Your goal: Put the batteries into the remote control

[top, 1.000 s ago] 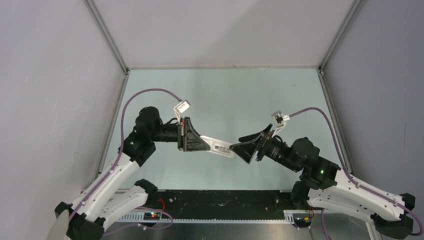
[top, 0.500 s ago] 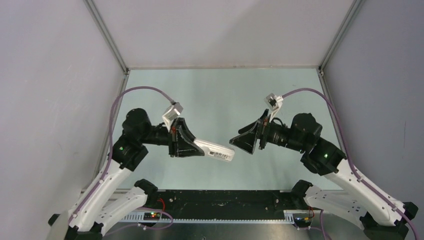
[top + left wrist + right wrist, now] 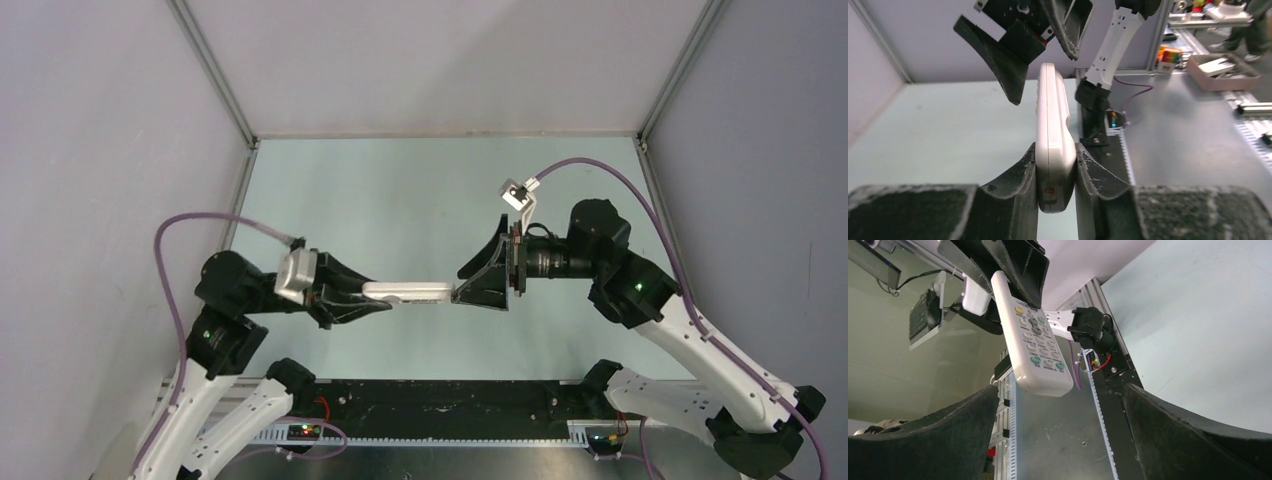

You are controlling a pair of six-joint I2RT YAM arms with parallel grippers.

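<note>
From above, my left hand [image 3: 383, 296] is clamped on one end of the white flat rectangular plastic remote control [image 3: 412, 292]. It hangs over the pale green bench [image 3: 400, 190], long axis level and running left to right. Its free end points at my right hand [image 3: 468, 291], which is spread wide right at that tip. Half a second ago the remote control slanted toward the near edge, with a clear gap to my right hand.

At my left wrist, the remote control [image 3: 1053, 135] stands on edge between my black fingers [image 3: 1018, 175] and points straight away toward my right hand [image 3: 1040, 47].

At my right wrist, the remote control [image 3: 1034, 352] shows its buttoned face. Its rounded end is aimed at my parted fingers [image 3: 928, 440], not yet between them.
</note>
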